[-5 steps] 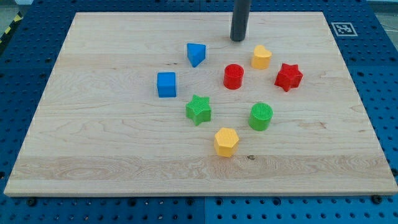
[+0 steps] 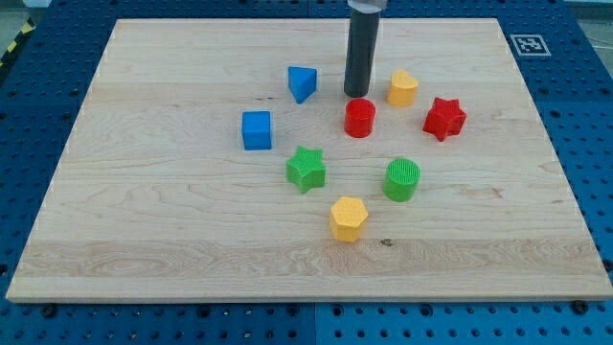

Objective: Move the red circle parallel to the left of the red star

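Observation:
The red circle point(image 2: 360, 118) lies on the wooden board point(image 2: 172, 230), right of centre. The red star point(image 2: 444, 118) lies to its right at about the same height in the view, a gap apart. My tip point(image 2: 357, 94) stands just above the red circle in the view, very close to its top edge; I cannot tell if they touch. The dark rod rises from there out of the view's top.
A yellow heart-like block point(image 2: 403, 88) lies between circle and star, slightly higher. A blue wedge block point(image 2: 303, 83) and a blue cube point(image 2: 257, 130) lie to the left. A green star point(image 2: 306, 169), a green cylinder point(image 2: 402, 179) and a yellow hexagon point(image 2: 349, 218) lie below.
My tip has moved toward the view's bottom, from well above the red circle to just above its top edge. No block has moved.

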